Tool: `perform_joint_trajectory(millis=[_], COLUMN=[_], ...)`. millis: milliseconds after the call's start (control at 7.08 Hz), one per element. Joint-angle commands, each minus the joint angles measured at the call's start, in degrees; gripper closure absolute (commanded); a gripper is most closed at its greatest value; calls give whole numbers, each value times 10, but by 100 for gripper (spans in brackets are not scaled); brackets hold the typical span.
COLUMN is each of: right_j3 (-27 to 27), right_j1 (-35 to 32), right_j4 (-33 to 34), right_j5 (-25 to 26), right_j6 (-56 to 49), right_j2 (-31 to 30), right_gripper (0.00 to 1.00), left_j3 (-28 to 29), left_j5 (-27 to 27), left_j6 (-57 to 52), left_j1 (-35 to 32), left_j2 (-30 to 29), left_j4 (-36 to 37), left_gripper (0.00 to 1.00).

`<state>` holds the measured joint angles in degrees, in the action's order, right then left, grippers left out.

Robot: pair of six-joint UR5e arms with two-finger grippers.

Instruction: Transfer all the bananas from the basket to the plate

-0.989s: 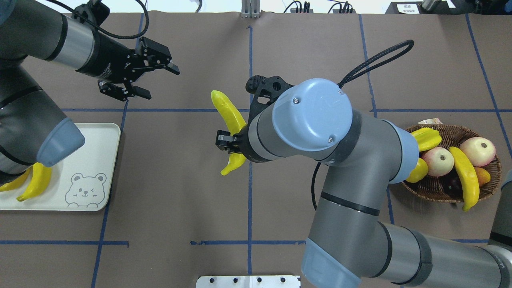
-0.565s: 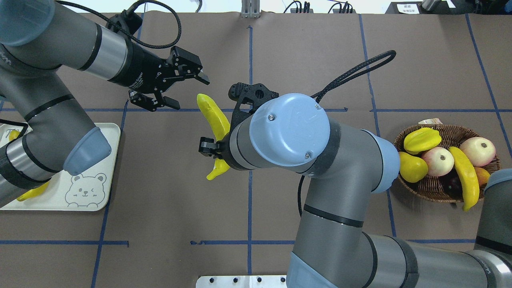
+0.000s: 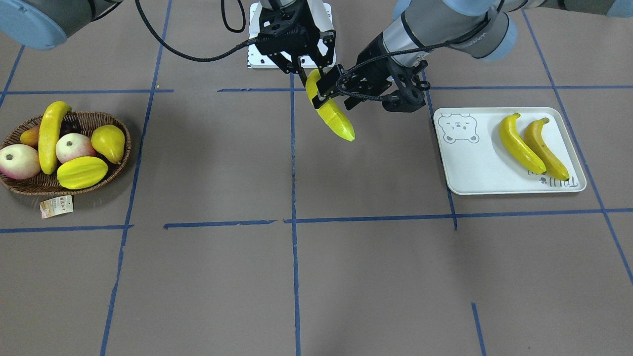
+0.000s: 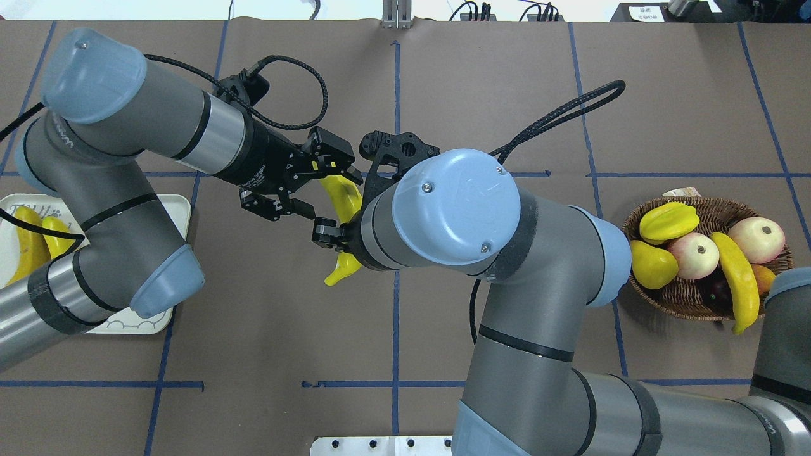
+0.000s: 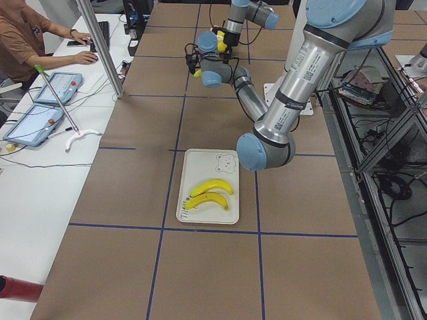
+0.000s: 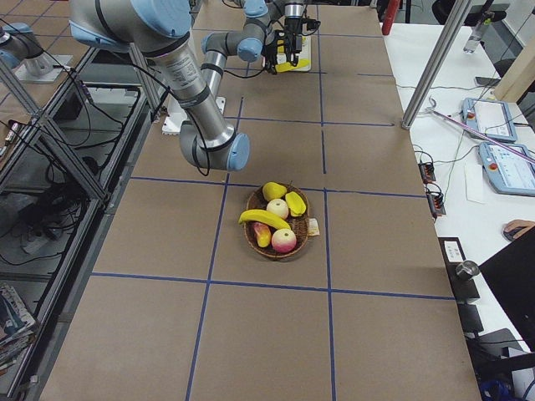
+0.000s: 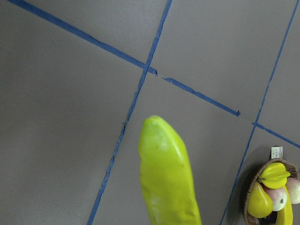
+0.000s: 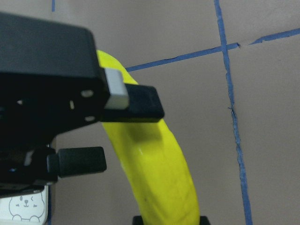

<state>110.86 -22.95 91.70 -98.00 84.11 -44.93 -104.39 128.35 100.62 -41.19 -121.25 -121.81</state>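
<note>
right gripper: I see it clamped on the banana, mid-air
left gripper: fingers spread wide, straddling that banana

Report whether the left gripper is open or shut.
Open. The left gripper straddles the held banana; the right wrist view shows a gap at one finger.

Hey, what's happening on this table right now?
The right tool holds a banana in the air over the middle of the table. The left tool is open and straddles that banana, apparently to take it over. Two other bananas lie on the plate, and a last banana lies in the basket among other fruit.
</note>
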Motion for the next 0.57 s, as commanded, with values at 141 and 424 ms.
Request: perform_joint_trajectory(millis=[141,424], right_j3=[-1,0], right_j1=[0,0], right_j4=[-1,-2], right_j5=[0,0], right_j6=[-1,-1], right_j2=[-1,-1], right_gripper=[100,99], left_j3=[0,0], left_j5=[0,1], left_j6=[1,-1], left_j1=[7,7], left_j2=[0,1], left_j4=[0,-1], left_gripper=[68,100])
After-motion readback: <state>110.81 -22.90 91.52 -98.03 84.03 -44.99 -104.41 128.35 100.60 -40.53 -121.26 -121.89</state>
